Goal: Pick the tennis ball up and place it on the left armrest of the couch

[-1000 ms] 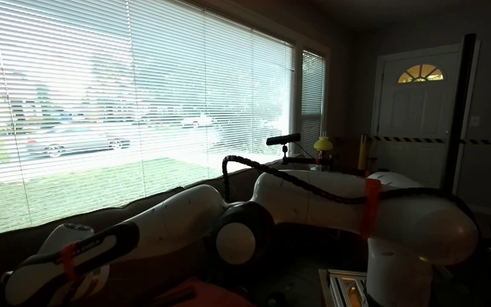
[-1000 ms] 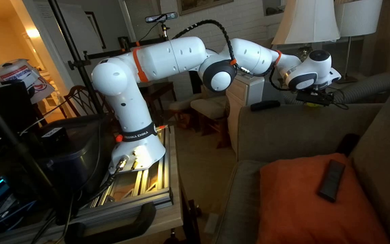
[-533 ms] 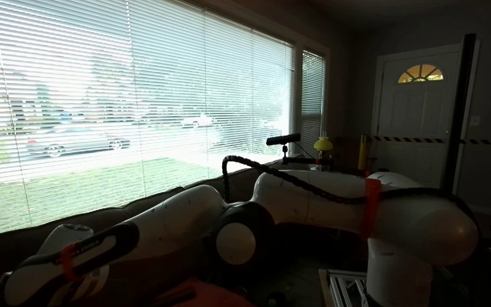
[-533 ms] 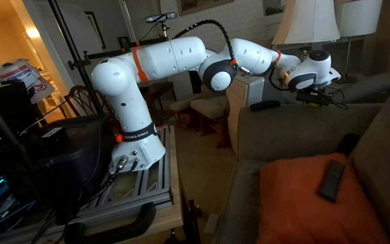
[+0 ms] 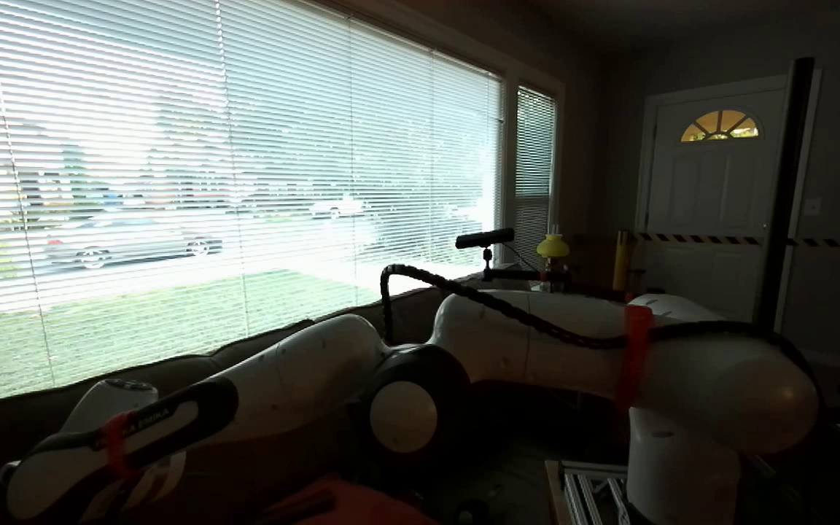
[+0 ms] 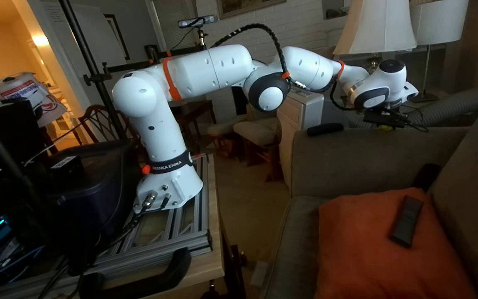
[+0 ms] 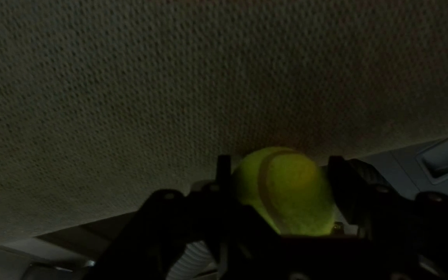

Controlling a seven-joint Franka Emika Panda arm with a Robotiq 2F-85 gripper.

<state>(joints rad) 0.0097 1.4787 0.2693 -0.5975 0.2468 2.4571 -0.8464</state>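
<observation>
The yellow-green tennis ball (image 7: 286,190) sits between the dark fingers (image 7: 223,173) of my gripper (image 7: 280,165), which press on it from both sides. In an exterior view a sliver of the tennis ball (image 6: 385,127) shows beneath the black gripper body, at the top edge of the couch's armrest (image 6: 371,164). Woven armrest fabric (image 7: 150,97) fills most of the wrist view, right behind the ball. Whether the ball still touches the fabric I cannot tell. In an exterior view the arm's wrist (image 5: 84,467) shows at lower left, with ball and fingers hidden.
A black object (image 6: 325,129) lies on the armrest's near end. On the seat an orange cushion (image 6: 355,241) carries a dark remote (image 6: 406,222). Behind the armrest run a grey hose (image 6: 454,111) and a cream lampshade (image 6: 376,27). The couch back (image 6: 477,178) rises at right.
The jaws have closed on the ball. Its visible sliver has barely shifted in an exterior view. The wrist has risen by a very small amount in the last half second.
</observation>
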